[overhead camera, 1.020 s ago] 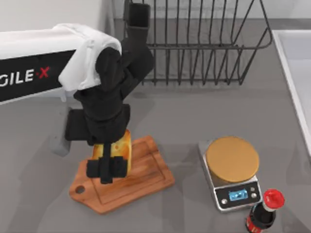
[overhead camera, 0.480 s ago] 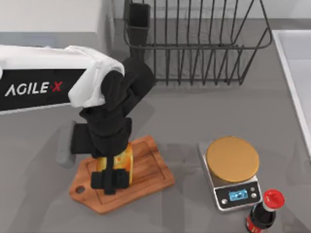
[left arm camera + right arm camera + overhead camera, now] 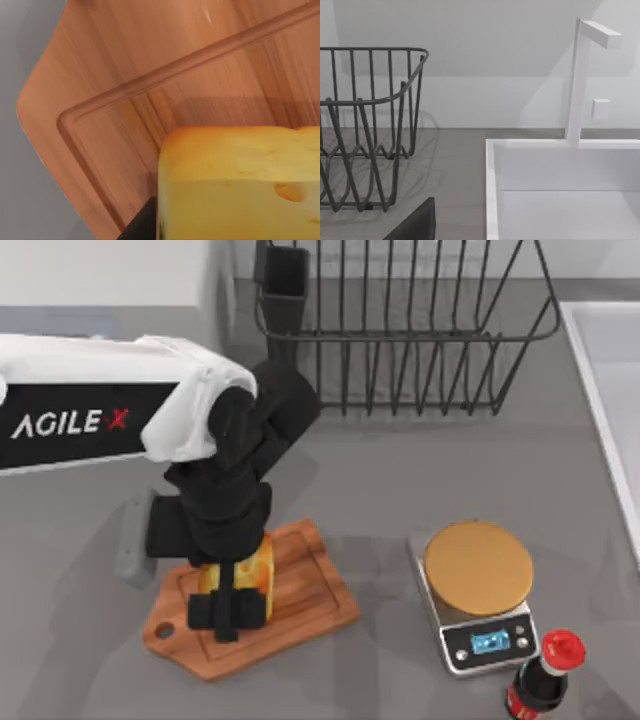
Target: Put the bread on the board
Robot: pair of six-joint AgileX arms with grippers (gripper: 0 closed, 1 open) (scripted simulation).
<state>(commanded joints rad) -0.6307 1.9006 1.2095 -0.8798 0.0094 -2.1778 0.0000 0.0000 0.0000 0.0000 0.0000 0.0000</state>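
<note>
Top view, item by item: left arm reaches in from the left edge, white shell with black wrist, bent down over the board [image 3: 300,605]. Left gripper [image 3: 232,608] sits low above the board's middle, its black fingers [image 3: 203,610] closed on either side of the bread [image 3: 258,568], which shows as a yellow block between wrist and fingertips. Board: brown wood, rounded corners, groove round the edge, short handle with a hole pointing toward the left front; lies on the grey table [image 3: 380,480], left of centre. Whether the bread's underside touches the wood cannot be told from above. Scale [image 3: 478,595]: silver, round tan platter, small blue display; stands right of the board, well apart from it. Bottle [image 3: 541,677]: dark body, red cap; just beside the scale's front right corner. Rack [image 3: 400,325]: dark wire, at the table's back, centre to right. Sink [image 3: 610,390]: white, along the right edge. Left wrist view: bread [image 3: 240,182] close up, pale yellow face with holes and an orange top edge, set over the grooved part of the board [image 3: 125,60]; one dark finger [image 3: 140,225] shows against its side; grey table at the margin. Right wrist view: rack [image 3: 370,130], sink [image 3: 560,180] and a white faucet [image 3: 582,80] against a pale wall; right arm parked, its fingers' state not to be told.
</note>
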